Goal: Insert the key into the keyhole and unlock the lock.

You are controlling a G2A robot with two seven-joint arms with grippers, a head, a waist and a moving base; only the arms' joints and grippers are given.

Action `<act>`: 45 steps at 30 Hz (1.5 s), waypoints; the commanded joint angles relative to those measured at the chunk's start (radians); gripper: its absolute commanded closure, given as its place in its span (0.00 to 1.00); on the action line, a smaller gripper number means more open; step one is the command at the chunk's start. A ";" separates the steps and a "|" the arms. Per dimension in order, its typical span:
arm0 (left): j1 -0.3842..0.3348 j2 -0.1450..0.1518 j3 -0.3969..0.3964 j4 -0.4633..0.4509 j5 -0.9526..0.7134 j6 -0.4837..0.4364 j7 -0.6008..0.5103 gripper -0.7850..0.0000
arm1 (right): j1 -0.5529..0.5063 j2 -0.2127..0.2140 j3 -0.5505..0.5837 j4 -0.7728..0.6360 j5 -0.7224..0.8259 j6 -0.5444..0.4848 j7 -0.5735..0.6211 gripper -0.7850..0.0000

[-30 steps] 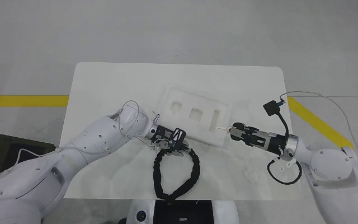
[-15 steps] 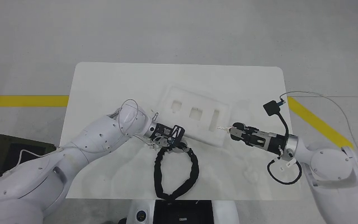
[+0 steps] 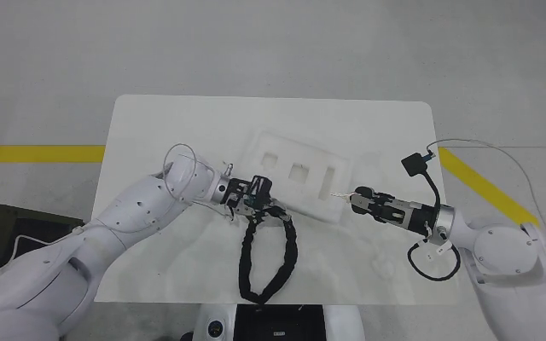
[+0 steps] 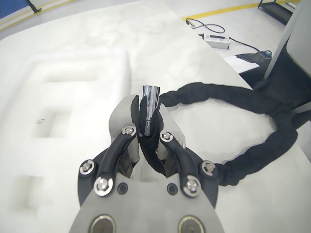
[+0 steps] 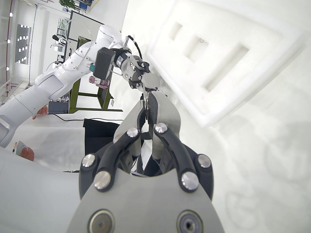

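A black fabric-sleeved chain lock (image 3: pixel 269 260) lies in a loop near the table's front edge. Its chrome lock cylinder (image 4: pixel 150 95) is raised off the table, with my left gripper (image 4: pixel 147 105) shut on it beside the white foam tray (image 3: pixel 303 175). In the top view the left gripper (image 3: pixel 256 189) is at the tray's front left corner. My right gripper (image 3: pixel 358 202) hovers to the right of the tray, shut on the key (image 3: pixel 341 196), whose blade points left toward the lock. The key (image 5: pixel 146 109) sits edge-on between the right gripper's (image 5: pixel 148 100) pads.
The foam tray (image 4: pixel 73 69) has three rectangular recesses; a small ring (image 4: pixel 40 121) lies in one. The right arm's black wrist camera is near the table's right edge. Part of the foam tray lies between the two grippers.
My left gripper has moved up with the lock cylinder and turned, pulling the chain loop longer and narrower. The right arm with the key has not moved.
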 commanded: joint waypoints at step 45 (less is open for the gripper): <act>0.295 0.063 -0.295 -0.260 -0.165 0.282 -0.259 1.00 | 0.185 -0.007 -0.246 -0.034 -0.023 0.327 0.021 1.00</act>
